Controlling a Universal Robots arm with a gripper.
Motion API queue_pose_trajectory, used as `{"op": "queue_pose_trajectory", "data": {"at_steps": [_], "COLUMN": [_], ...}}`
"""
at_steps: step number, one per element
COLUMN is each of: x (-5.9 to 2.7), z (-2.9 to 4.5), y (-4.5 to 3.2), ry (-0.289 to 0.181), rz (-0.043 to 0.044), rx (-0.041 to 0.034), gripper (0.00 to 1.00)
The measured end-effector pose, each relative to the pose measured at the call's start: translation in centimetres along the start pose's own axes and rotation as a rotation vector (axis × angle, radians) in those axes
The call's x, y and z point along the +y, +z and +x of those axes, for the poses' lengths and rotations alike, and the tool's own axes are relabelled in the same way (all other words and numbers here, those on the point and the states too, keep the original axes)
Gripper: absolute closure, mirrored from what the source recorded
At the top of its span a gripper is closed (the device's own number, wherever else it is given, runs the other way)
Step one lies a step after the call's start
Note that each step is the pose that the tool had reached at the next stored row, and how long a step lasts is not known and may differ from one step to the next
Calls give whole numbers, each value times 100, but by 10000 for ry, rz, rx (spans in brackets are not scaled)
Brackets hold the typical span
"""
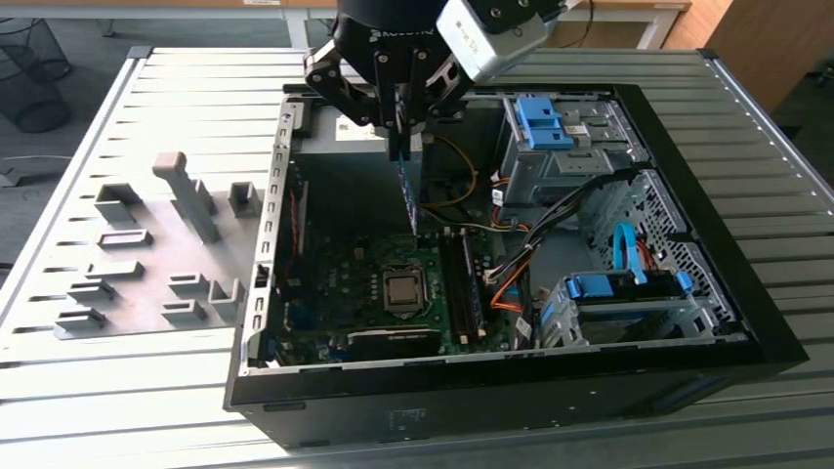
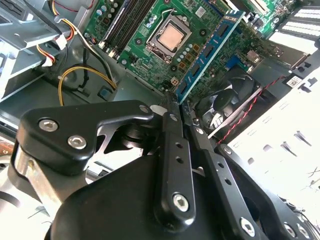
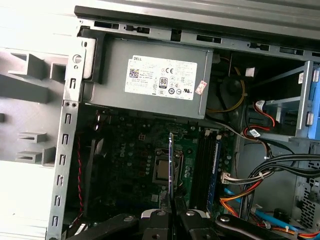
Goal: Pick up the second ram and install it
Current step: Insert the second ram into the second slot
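The second ram (image 1: pixel 409 191) is a slim blue circuit-board stick hanging upright, one end pinched in my gripper (image 1: pixel 405 145), which is shut on it. It hovers inside the open computer case, above the motherboard (image 1: pixel 352 283) and a little to the exterior view's left of the black memory slots (image 1: pixel 459 283). In the second wrist view the ram (image 2: pixel 210 55) runs out from the gripper (image 2: pixel 179 106), its black chips showing. In the first wrist view the ram (image 3: pixel 171 165) is edge-on above the processor socket (image 3: pixel 162 170), the gripper (image 3: pixel 173 205) below it and the slots (image 3: pixel 206 165) beside it.
The black case wall (image 1: pixel 495 386) rings the work area. A power supply (image 3: pixel 160 82) sits at the far end. Blue drive-bay clips (image 1: pixel 541 122) and orange cables (image 1: pixel 509 278) crowd the exterior view's right. Grey holder blocks (image 1: pixel 156 244) stand on the slatted table. A fan (image 2: pixel 225 102) sits near the board.
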State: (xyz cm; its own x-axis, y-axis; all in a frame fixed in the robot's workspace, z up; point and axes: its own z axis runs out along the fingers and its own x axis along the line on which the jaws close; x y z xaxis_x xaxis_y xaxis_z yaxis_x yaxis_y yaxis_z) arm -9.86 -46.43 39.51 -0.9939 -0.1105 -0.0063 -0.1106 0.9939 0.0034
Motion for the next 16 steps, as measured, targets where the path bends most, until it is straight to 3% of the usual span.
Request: {"op": "queue_pose_trajectory", "data": {"at_steps": [5, 10, 16], "x": [0, -1, -13], "z": [-1, -7, -110], "y": [1, 11, 41], "ry": [84, 801, 849], "rz": [0, 8, 10], "rx": [0, -2, -2], "gripper": [86, 86, 86]}}
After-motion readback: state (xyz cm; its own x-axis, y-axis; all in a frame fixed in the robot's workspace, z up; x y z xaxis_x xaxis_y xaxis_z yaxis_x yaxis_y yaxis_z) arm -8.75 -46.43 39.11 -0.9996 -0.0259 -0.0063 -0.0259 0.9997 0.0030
